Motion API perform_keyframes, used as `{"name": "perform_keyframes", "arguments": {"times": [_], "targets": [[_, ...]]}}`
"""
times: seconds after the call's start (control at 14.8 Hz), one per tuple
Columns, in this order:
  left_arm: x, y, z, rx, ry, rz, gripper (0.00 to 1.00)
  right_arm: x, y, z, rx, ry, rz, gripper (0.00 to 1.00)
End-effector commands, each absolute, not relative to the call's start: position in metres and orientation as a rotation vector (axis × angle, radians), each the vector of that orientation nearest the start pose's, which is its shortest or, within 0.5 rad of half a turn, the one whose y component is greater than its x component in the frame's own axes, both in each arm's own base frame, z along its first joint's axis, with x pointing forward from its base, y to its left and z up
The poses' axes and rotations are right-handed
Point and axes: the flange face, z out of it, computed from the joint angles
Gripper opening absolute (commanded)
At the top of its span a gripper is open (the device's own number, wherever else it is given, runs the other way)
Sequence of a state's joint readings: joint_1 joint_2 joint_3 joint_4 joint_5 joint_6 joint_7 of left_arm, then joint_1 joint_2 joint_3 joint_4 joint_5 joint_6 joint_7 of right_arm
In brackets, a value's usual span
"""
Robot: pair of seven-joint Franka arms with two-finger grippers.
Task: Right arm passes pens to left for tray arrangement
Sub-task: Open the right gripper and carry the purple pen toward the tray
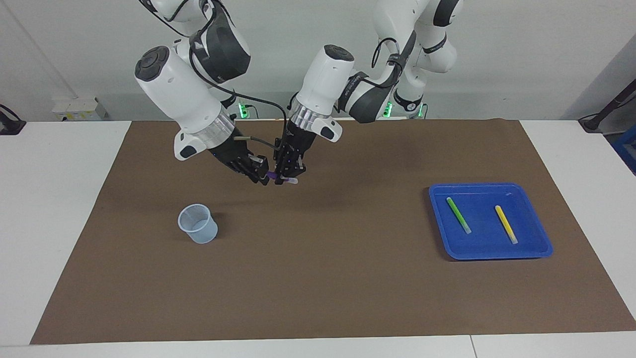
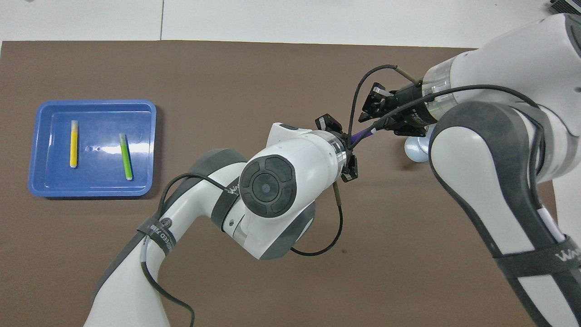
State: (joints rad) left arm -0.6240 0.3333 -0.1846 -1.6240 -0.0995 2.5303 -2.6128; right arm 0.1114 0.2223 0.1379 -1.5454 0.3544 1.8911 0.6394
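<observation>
The purple pen (image 1: 276, 177) hangs in the air over the brown mat between the two grippers; it also shows in the overhead view (image 2: 361, 133). My right gripper (image 1: 263, 175) is opening at its purple end. My left gripper (image 1: 289, 175) is shut on it near the whitish cap, which pokes out below. The blue tray (image 1: 437, 191) lies toward the left arm's end of the table, also in the overhead view (image 2: 91, 103). In it lie the green pen (image 1: 458, 215) (image 2: 125, 156) and the yellow pen (image 1: 506, 223) (image 2: 73, 143), side by side and apart.
A small clear plastic cup (image 1: 198, 223) stands upright on the brown mat (image 1: 323, 273) toward the right arm's end, farther from the robots than the grippers. In the overhead view the cup (image 2: 415, 150) is partly hidden under the right arm.
</observation>
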Motion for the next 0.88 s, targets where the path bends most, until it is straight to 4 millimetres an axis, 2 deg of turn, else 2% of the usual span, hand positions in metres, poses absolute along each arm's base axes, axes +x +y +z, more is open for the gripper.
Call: {"name": "perform_keyframes", "arguments": {"times": [0.0, 0.07, 0.27, 0.47, 0.61, 0.81], "targets": [[0.492, -0.480, 0.510, 1.652, 2.040, -0.215, 0.00, 0.621, 0.172, 0.545, -2.668, 0.656, 0.038, 1.00], [0.498, -0.470, 0.508, 1.711, 2.022, -0.190, 0.00, 0.622, 0.168, 0.545, -2.689, 0.640, 0.019, 1.00], [0.535, -0.421, 0.501, 1.794, 1.995, -0.121, 0.00, 0.623, 0.149, 0.546, -2.793, 0.532, -0.027, 1.00], [0.569, -0.366, 0.494, 1.880, 1.961, -0.080, 0.00, 0.621, 0.113, 0.553, -2.914, 0.382, -0.069, 1.00], [0.590, -0.331, 0.494, 1.919, 1.920, -0.035, 0.00, 0.617, 0.089, 0.565, -2.950, 0.309, -0.083, 1.00], [0.609, -0.280, 0.484, 2.071, 1.810, 0.026, 0.00, 0.601, 0.057, 0.580, -3.056, 0.228, -0.042, 1.00]]}}
